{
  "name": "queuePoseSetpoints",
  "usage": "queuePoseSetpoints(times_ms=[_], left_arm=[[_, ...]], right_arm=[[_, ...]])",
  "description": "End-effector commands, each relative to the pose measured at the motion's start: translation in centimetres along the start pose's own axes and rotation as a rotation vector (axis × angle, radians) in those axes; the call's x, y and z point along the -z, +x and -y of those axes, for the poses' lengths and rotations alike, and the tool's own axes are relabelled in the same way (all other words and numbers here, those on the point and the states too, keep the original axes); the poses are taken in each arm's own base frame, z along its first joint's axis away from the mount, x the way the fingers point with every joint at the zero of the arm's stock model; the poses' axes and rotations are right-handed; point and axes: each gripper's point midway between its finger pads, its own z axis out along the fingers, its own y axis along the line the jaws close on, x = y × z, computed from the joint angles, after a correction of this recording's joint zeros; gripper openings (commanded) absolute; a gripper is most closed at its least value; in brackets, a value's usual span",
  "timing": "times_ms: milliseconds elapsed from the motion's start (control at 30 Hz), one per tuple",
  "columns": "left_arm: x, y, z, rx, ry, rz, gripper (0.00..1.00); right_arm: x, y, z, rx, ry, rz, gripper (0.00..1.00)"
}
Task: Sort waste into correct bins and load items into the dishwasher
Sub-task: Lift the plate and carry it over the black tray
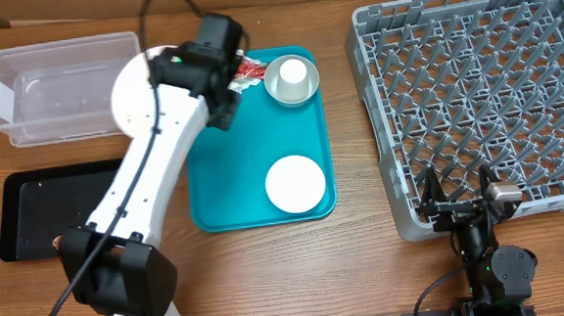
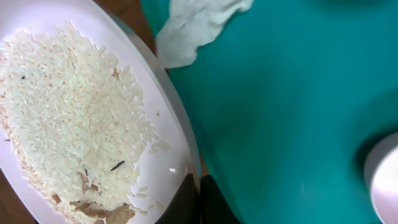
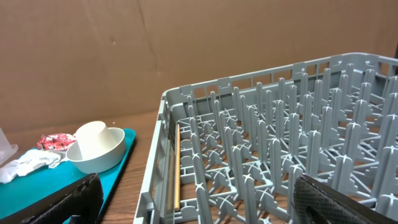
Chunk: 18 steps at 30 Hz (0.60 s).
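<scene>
Jaws of left gripper (image 2: 200,190) clamped on plate (image 2: 164,135) rim, right gripper (image 1: 456,195) jaws wide apart, empty

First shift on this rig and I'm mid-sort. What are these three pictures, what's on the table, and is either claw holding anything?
These are two robot arms with two-finger grippers. One picture looks down from overhead; the others come from wrist cameras. The left gripper is shut on the rim of the large plate, which carries rice. The right gripper is open and empty by the dish rack. The teal tray holds a bowl with a cup in it, a small plate, a red wrapper and a napkin. A clear tub and a black tray sit at the left.
</scene>
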Motion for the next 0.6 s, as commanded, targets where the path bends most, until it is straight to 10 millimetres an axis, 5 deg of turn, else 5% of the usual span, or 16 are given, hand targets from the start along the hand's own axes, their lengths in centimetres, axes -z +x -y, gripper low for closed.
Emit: queuePoseSetpoints(times_ms=[0,567], left_arm=[[0.0,0.2,-4.5,0.247,-0.067,0.002,0.04],[-2.5,5.7,-14.6,0.694,0.184,-0.025,0.04]], right_arm=[[0.0,0.1,0.1,0.004,0.002,0.008,1.0],[0.0,0.1,0.1,0.004,0.002,0.008,1.0]])
